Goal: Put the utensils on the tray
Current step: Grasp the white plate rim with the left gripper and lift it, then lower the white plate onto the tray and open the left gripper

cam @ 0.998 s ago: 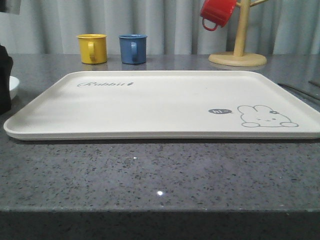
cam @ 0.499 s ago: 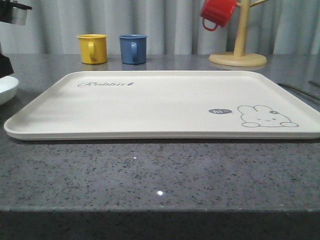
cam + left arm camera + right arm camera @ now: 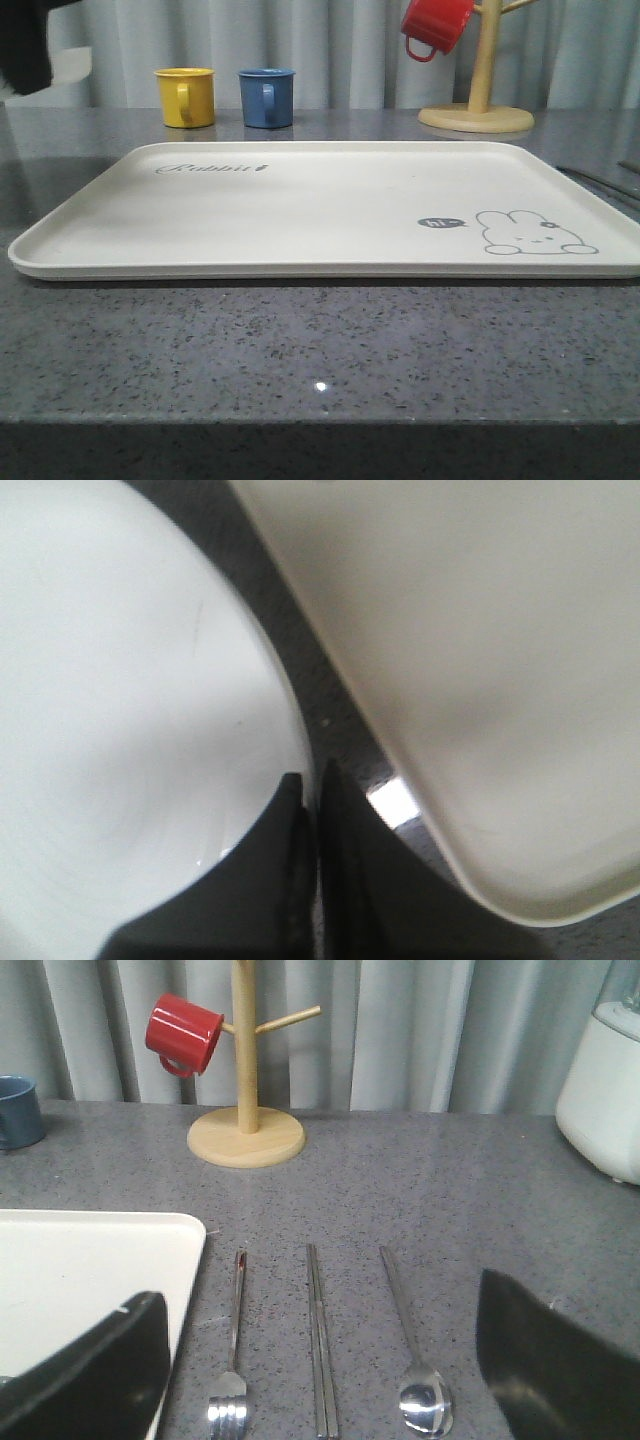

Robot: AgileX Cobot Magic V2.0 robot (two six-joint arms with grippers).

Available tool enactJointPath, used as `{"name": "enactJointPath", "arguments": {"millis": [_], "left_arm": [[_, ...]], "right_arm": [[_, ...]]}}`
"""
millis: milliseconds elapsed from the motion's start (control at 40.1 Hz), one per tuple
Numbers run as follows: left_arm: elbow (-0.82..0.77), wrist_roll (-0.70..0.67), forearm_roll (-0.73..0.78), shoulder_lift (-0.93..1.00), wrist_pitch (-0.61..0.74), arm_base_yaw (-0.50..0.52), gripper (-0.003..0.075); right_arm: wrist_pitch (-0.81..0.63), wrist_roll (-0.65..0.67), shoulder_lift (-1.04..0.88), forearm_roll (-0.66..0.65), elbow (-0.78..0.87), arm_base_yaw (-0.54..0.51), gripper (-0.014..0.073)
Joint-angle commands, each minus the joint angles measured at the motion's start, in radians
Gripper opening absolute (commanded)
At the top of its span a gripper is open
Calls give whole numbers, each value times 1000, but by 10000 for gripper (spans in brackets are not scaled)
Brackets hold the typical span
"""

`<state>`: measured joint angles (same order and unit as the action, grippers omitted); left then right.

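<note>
Our left gripper [image 3: 310, 810]: two matte black fingers [image 3: 345, 860], flat-sided, tapering to narrow tips, a thin seam between them, with a faintly ridged inner edge. Our right gripper [image 3: 320, 1360]: two broad black fingers [image 3: 90, 1380], smooth, with rounded upper corners. Our left arm [image 3: 25, 45]: a dark, blurred black mass.

Shiny metal utensils [image 3: 322, 1360], matt tray [image 3: 300, 210], speckled stone-look counter [image 3: 300, 350]

Between the wide-apart fingers of the right gripper [image 3: 320, 1360] the fork [image 3: 231, 1360], chopsticks [image 3: 318, 1350] and spoon [image 3: 415, 1360] lay with bare counter [image 3: 450, 1200] gaps; the tray [image 3: 90, 1280] edge stood beside the fork.
</note>
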<state>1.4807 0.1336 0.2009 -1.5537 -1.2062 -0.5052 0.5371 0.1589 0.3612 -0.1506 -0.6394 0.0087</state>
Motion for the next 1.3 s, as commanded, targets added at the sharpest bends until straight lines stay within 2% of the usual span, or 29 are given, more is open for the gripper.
{"name": "enactJointPath", "arguments": {"millis": [0,175,349,624,998,1123,1273], "left_arm": [[72,-19,14,40,14,-74,-18],[115,-46,8,-2,13,-217,-18],[138,-46,-72,-75,26,-302,-18],[142,-46,-169,-151,56,-317,-18],[142,-46,-182,-211,93,-317,-10],[142,-46,-186,-247,90,-317,70],[142,-46,-201,-260,104,-317,242]], "right_arm": [[-78,-7,15,-20,-32,-5,643],[-78,-7,15,-20,-32,-5,643],[-78,-7,15,-20,-32,-5,643],[-78,-7,15,-20,-32,-5,643],[-78,-7,15,-20,-32,-5,643],[-78,-7,15,-20,-32,-5,643],[-78,-7,15,-20,-32,-5,643]]}}
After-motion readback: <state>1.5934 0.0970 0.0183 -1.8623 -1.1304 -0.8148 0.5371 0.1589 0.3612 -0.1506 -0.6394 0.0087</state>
